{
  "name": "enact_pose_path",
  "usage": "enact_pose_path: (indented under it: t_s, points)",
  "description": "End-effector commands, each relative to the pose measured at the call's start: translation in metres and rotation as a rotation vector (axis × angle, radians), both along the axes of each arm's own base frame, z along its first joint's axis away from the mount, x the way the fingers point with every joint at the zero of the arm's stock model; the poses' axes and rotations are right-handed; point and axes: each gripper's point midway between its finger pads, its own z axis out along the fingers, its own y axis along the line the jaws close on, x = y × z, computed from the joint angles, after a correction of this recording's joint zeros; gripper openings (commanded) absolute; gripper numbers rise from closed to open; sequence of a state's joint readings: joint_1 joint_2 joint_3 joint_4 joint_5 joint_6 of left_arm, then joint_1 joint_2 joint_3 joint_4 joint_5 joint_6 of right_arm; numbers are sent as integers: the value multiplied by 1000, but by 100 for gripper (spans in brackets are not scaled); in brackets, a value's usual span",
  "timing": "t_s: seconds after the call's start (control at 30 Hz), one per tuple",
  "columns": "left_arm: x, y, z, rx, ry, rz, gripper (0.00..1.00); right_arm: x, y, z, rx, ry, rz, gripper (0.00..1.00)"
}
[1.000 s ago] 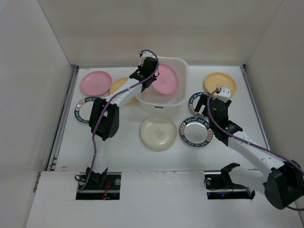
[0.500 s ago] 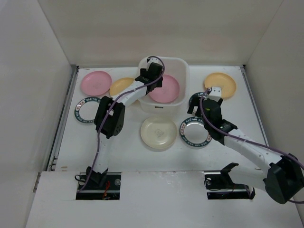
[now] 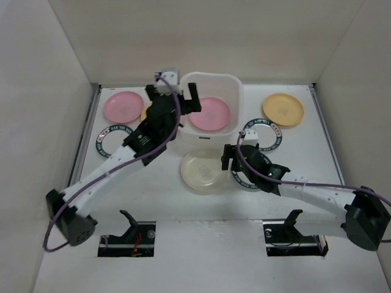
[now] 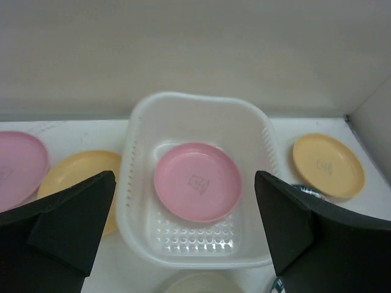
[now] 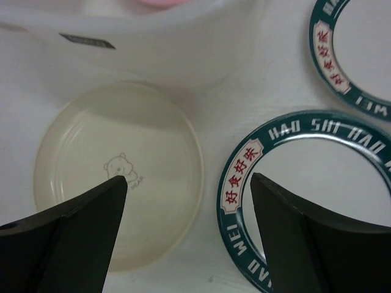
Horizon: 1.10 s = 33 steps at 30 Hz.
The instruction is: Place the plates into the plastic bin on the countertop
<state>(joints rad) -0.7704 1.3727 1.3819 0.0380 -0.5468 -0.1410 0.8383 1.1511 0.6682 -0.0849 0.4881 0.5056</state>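
Observation:
The plastic bin (image 3: 211, 131) (image 4: 137, 201) stands at the back middle of the countertop, and one pink plate (image 3: 209, 113) (image 4: 197, 181) lies flat in it. My left gripper (image 3: 177, 99) (image 4: 184, 177) hovers at the bin's left rim, open and empty. On the countertop lie a pink plate (image 3: 123, 106), a yellow plate (image 3: 148, 112) half under my left arm, another yellow plate (image 3: 283, 109), a cream plate (image 3: 204, 171) (image 5: 116, 171) and three green-rimmed plates (image 3: 111, 141) (image 3: 263, 133) (image 5: 244, 177). My right gripper (image 3: 234, 157) (image 5: 189, 179) is open low over the gap between the cream plate and a green-rimmed one.
White walls close the countertop at the left, back and right. The bin's near wall (image 5: 153, 43) stands just beyond the cream plate. My right arm crosses above the near green-rimmed plate (image 3: 252, 177).
My left gripper opened and let go of the pink plate, which now lies flat in the bin, then rose. My right gripper swung left and nearer, to the cream plate.

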Motion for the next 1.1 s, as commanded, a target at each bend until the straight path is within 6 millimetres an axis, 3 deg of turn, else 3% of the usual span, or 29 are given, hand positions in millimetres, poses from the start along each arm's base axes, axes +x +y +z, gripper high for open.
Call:
enact_pose_path:
  t_s: [0.0, 0.2, 0.43, 0.7, 0.9, 1.07]
  points:
    - [-22, 55, -44, 18, 21, 178, 100, -15, 4, -26, 30, 95, -30, 86]
    - [-69, 123, -124, -38, 90, 321, 100, -28, 15, -46, 76, 175, -30, 72]
    - [-98, 163, -197, -24, 206, 400, 100, -44, 37, -71, 112, 289, 1, 60]
    - [-103, 189, -233, -48, 271, 453, 100, -55, 51, -98, 87, 374, 3, 51]
    - [-100, 196, -248, -94, 306, 454, 100, -54, 54, -110, 66, 398, -1, 24]
    - [-102, 205, -248, -118, 295, 477, 100, -64, 64, -101, 70, 394, 48, 1]
